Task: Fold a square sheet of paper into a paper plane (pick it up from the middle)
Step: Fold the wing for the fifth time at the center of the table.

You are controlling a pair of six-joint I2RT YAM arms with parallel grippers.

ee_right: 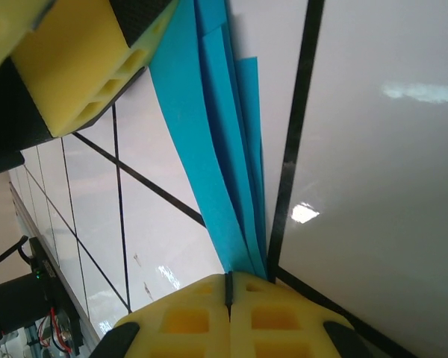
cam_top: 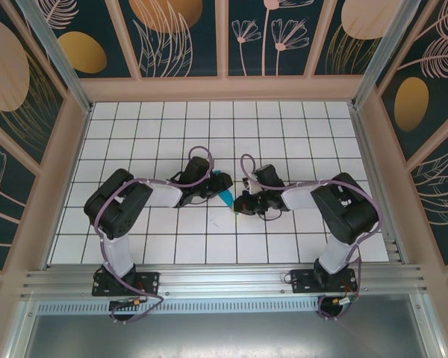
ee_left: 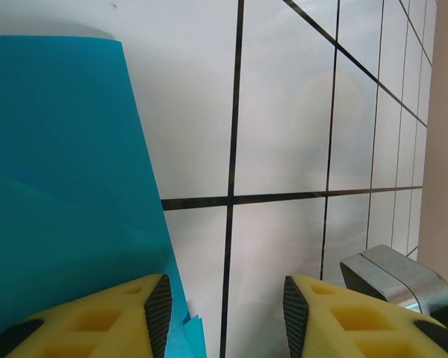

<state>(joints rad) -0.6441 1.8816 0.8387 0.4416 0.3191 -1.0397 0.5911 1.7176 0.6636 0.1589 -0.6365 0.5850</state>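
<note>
At the middle of the white tiled desk (cam_top: 299,127), between the two arms, the cyan sheet of paper (cam_top: 225,196) sits folded into a narrow wedge, its point toward the near right. The right gripper (ee_right: 228,294) has its fingers pressed together, pinching the narrow end of the sheet; the folded layers fan out away from the tips. The left gripper (ee_left: 228,317) stands at the sheet's far-left side with its fingers spread. One yellow finger (ee_left: 97,321) overlaps the blue surface and the other is over bare tile. Whether that finger touches the paper cannot be told.
</note>
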